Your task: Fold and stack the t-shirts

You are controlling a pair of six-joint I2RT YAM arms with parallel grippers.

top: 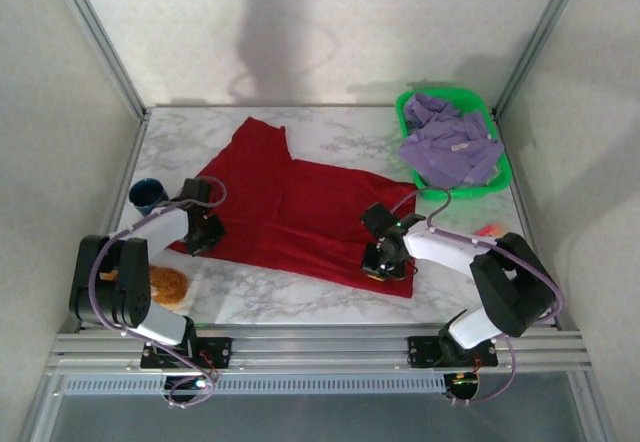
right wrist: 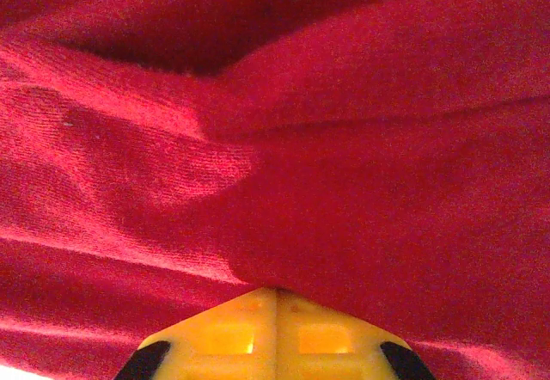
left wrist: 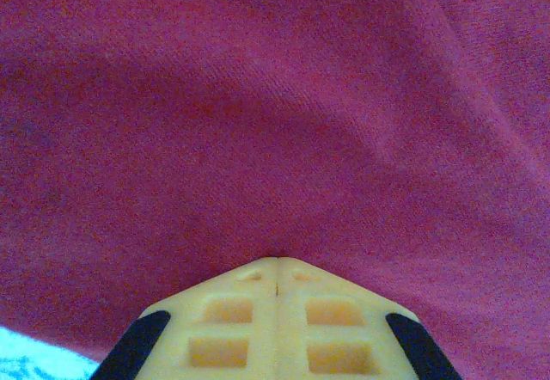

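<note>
— Across the marble-pattern table [top: 330,127], top view: what lies where?

— The red t-shirt [top: 290,212] is soft knit, spread nearly flat mid-table. One sleeve points to the far left, shallow creases cross the body, and the hem runs near the front edge. The lavender t-shirt [top: 450,147] is a crumpled heap in the green basket [top: 503,177] at the far-right corner, with one fold hanging over the rim.

— Edges and clearance?

— Bare marble runs behind the red t-shirt along the far edge, and in a strip in front of it. A dark blue cup [top: 147,195] stands at the left edge, just beside the left arm. A fuzzy orange lump [top: 168,284] lies at the front left. Metal frame posts and white walls close three sides.

— Gripper positions?

— The left gripper [top: 205,234] sits at the shirt's left border. The right gripper [top: 385,262] sits on its near-right corner.

— Left wrist view?

— The yellow moulded fingers [left wrist: 228,328] have recessed pockets. They are pressed together, with a hairline seam between them and the tips against smooth, fine-ribbed red cloth. A sliver of pale table shows at lower left.

— Right wrist view?

— Same fingers [right wrist: 326,337], likewise clenched. Here the cloth bunches in thick rolled folds over the tips. In neither wrist view can it be told whether fabric is caught between them.
</note>
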